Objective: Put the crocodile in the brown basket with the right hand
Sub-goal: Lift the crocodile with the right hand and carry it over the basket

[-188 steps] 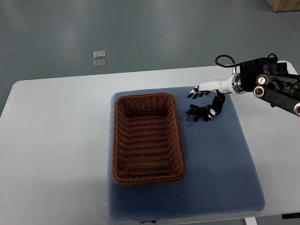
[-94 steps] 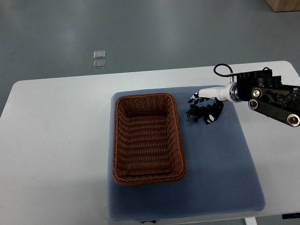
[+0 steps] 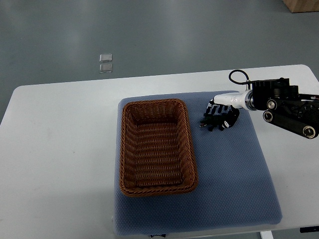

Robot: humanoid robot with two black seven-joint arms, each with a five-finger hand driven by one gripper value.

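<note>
The small dark crocodile (image 3: 209, 122) lies on the blue mat (image 3: 229, 169), just right of the brown wicker basket (image 3: 125, 149), which holds nothing. My right hand (image 3: 222, 114) reaches in from the right edge and sits low on the toy. Its fingers (image 3: 215, 108) curl over the crocodile's back, and the thumb presses in from the right. Only the toy's left end and legs stick out from under the hand. The left arm is out of view.
The mat covers the right half of a white table (image 3: 60, 149). Two small clear squares (image 3: 105, 63) lie on the grey floor beyond the table's far edge. A wooden box corner (image 3: 302, 5) shows at the top right.
The right hand has dropped from above the crocodile down onto it. Its spread fingers have curled in over the toy. The crocodile has stayed in place on the mat.
</note>
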